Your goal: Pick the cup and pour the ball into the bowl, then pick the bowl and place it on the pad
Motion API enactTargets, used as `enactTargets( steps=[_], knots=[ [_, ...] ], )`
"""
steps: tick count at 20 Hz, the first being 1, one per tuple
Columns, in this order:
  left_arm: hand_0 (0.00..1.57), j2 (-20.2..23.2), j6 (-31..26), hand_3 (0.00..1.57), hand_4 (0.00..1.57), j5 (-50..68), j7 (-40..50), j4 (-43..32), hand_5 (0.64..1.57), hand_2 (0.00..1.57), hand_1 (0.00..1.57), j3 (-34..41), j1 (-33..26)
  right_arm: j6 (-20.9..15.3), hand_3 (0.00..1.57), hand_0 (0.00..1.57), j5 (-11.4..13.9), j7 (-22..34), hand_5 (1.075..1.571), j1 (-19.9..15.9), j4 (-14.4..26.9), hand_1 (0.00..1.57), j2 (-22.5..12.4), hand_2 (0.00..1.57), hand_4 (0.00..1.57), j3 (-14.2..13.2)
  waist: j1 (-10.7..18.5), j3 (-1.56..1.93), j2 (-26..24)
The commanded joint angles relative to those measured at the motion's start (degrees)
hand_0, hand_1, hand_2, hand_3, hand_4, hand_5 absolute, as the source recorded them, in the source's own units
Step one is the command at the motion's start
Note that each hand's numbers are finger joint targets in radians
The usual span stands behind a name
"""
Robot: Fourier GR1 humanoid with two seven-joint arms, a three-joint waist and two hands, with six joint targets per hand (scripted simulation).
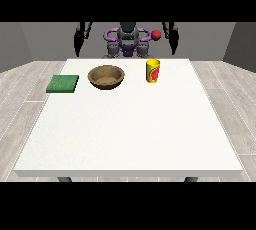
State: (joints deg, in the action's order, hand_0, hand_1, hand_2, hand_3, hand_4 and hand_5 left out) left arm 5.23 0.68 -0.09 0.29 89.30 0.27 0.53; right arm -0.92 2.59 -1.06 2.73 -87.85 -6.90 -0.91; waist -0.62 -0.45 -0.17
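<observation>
Large white table point(130, 134) on a pale wood-plank floor point(20, 81), grey walls point(45, 36) behind.

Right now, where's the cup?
Front view: the yellow cup stands upright on the far part of the table, right of centre, just right of the wooden bowl.

Grey torso point(128, 39) with purple rings (black arms point(80, 36)).
</observation>
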Motion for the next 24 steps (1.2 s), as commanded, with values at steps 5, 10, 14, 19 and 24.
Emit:
enactTargets(
  steps=[5, 10, 14, 19, 24],
  knots=[
    [0.0, 2.45, -0.49, 0.0, 0.0, 0.53, 5.07, 5.8, 1.562, 0.0, 0.0, 0.67, 1.2, 1.26, 0.0, 0.0, -1.32, 4.43, 1.57, -1.28, -6.19, 0.0, -1.91, 0.0, 0.58, -0.31, 0.62, 0.42, -14.89],
    [0.0, -3.6, -0.98, 0.0, 0.0, 8.57, 16.35, 12.41, 1.561, 0.0, 0.0, -2.45, -8.76, 1.2, 0.0, 0.0, -10.42, 16.31, 1.57, 7.27, -13.17, 0.0, 5.93, 0.0, 0.52, 2.46, 0.58, 0.44, -28.4],
    [0.0, -5.13, 3.05, 0.0, 0.0, 6.68, 19.98, 21.31, 1.551, 0.0, 0.0, -6.82, -11.07, 1.58, 0.0, 0.0, -12.48, 17.1, 1.569, 10.49, -20.42, 0.0, 4.25, 0.0, 0.53, 0.77, 1.17, 0.47, -24.43],
    [0.0, -3.94, -0.78, 0.0, 0.0, 6.38, 10.4, 23.08, 1.549, 0.0, 0.0, -5.71, -15.11, 2.52, 0.0, 0.0, -13.36, 13.7, 1.57, 11.16, -24.64, 0.0, 5.23, 0.0, 0.49, 0.94, 0.23, 0.44, -16.23],
    [0.0, -5.2, 5.83, 0.0, 0.0, 1.07, -0.43, 16.1, 1.537, 0.0, 0.0, -9.41, -12.22, 7.65, 0.0, 0.0, -17.35, 11.23, 1.571, 11.61, -25.6, 0.0, 2.25, 0.0, 0.43, -2.14, -3.04, 0.44, -9.83]
  ],
)
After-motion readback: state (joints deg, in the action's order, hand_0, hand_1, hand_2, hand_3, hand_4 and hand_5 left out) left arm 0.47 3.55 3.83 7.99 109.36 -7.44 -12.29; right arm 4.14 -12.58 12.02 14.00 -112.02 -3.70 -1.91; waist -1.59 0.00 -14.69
